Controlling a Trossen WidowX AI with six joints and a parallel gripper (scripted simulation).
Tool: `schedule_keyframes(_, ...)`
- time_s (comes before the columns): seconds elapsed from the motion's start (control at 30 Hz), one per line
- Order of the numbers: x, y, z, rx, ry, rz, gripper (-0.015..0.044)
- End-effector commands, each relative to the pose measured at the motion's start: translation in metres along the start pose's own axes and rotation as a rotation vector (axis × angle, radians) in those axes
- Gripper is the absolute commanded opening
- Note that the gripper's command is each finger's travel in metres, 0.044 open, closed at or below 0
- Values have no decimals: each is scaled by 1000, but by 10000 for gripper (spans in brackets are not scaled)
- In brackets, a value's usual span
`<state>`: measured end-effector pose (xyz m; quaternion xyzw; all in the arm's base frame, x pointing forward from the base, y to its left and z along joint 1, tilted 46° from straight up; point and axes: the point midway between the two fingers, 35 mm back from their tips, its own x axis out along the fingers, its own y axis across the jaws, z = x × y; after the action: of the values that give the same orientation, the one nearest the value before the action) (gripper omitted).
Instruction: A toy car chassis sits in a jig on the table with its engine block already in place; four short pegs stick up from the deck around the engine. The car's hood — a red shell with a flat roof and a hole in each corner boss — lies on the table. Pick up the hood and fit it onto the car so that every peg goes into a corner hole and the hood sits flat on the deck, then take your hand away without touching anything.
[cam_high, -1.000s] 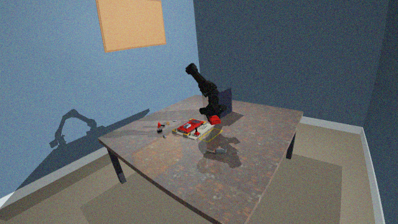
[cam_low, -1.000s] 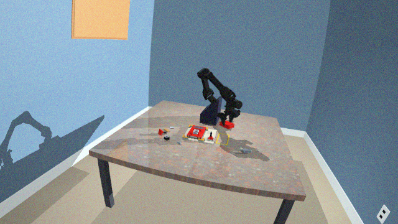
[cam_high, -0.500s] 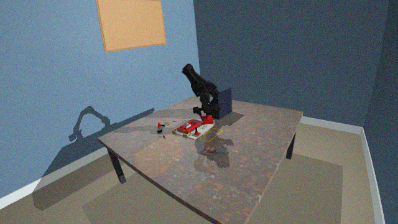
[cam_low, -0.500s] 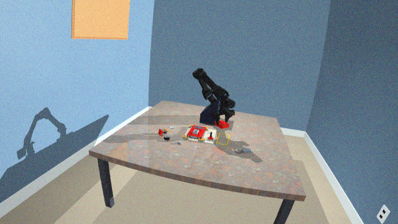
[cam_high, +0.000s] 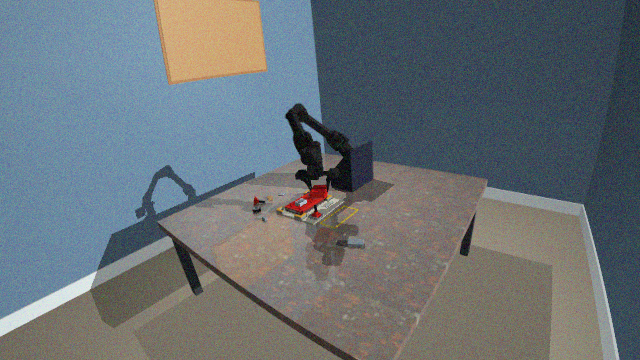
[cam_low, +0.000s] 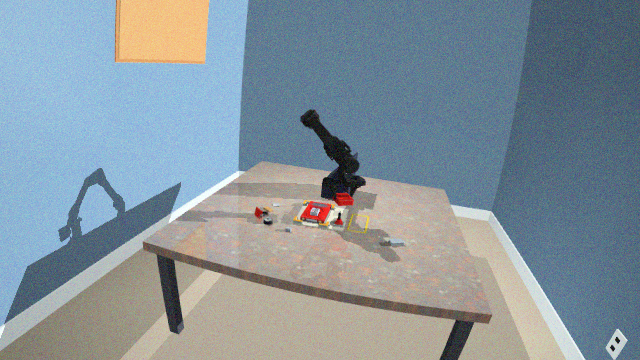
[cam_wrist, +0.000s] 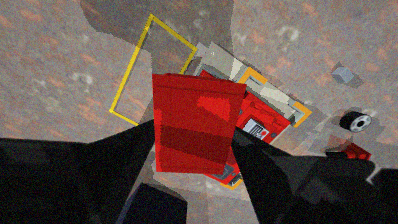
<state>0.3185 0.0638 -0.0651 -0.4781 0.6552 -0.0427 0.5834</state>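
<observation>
Your hand (cam_wrist: 196, 142) is clamped on the red hood (cam_wrist: 196, 122), one black finger (cam_wrist: 132, 145) against each side, carrying it clear of the tabletop (cam_wrist: 45, 60). Directly beneath the hood you see the chassis (cam_wrist: 260, 117) in its jig (cam_wrist: 272, 92), engine block (cam_wrist: 257, 131) seated, partly covered by the hood. Just beside the jig lies a yellow outlined rectangle (cam_wrist: 131, 67). Beyond the jig, apart from it, lie a loose wheel (cam_wrist: 356, 121) and a small grey block (cam_wrist: 344, 75).

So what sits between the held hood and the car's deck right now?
Nothing solid: in the wrist view the hood, gripped by the gripper, hangs above the chassis, with only open air between them.
</observation>
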Motion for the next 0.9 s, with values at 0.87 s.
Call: schedule_keyframes(0.87,1,-108,-47,472,18,-35,0)
